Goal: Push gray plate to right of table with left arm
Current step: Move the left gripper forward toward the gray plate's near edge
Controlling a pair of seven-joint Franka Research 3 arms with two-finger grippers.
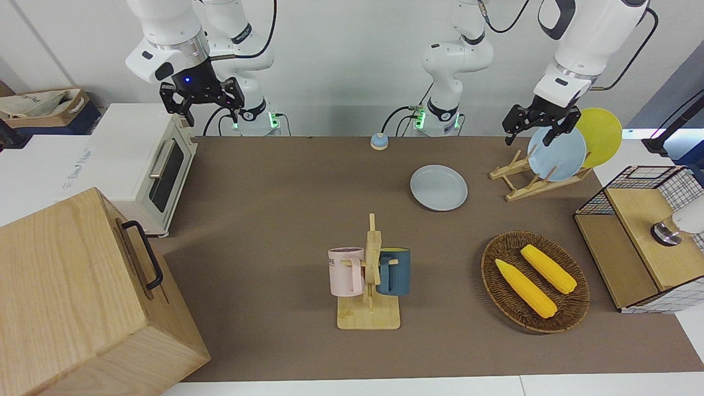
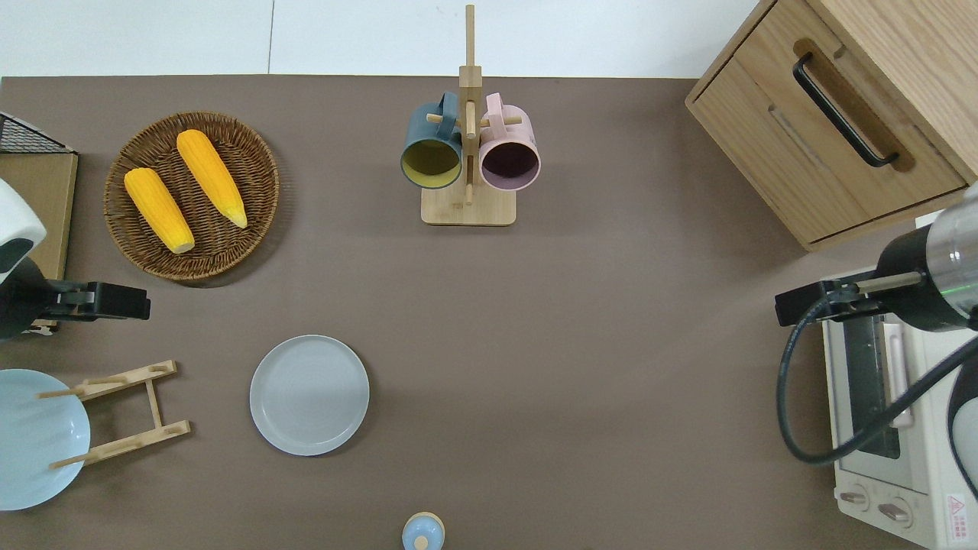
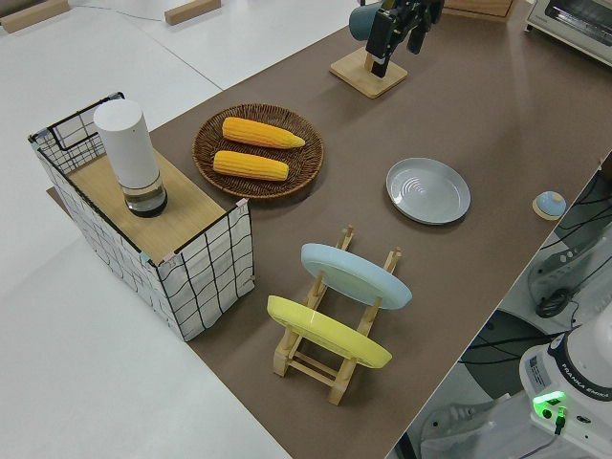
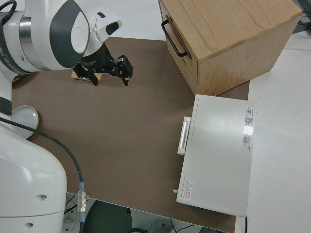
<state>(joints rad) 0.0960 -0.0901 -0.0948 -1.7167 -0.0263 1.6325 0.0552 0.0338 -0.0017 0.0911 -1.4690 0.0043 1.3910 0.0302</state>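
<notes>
holding off the plate: approach step, push not yet begun.

- left gripper [image 2: 103, 299]: raised in the air over bare mat, between the wicker basket [image 2: 256, 164] of corn cobs [image 2: 210, 176] and the wooden plate rack [image 2: 130, 412]. fingers [image 1: 510, 136] spread apart, nothing between them.
- sky-blue plate [image 2: 30, 439]: propped in the rack, not the target.
- gray plate [image 2: 309, 395]: flat on the table [image 2: 581, 344], below the fingers and off from them toward the right arm's end, well apart, no contact. just beside the rack.
- small bell [image 2: 422, 531]: farther again from the fingers along the same way, at the robots' edge.
- mug rack [image 2: 467, 206]: two mugs hung, well apart from the fingers.
- right gripper [image 1: 202, 104]: parked, fingers apart and empty.

judgement: the next move calls for lowering the fingers to mat level at the plate's rim on the side toward the left arm's end, in the gap by the plate rack without knocking it, then sweeping toward the right arm's end. the stretch of mat ahead of the plate looks open; the bell sits close to that line and may need a slight steer.
</notes>
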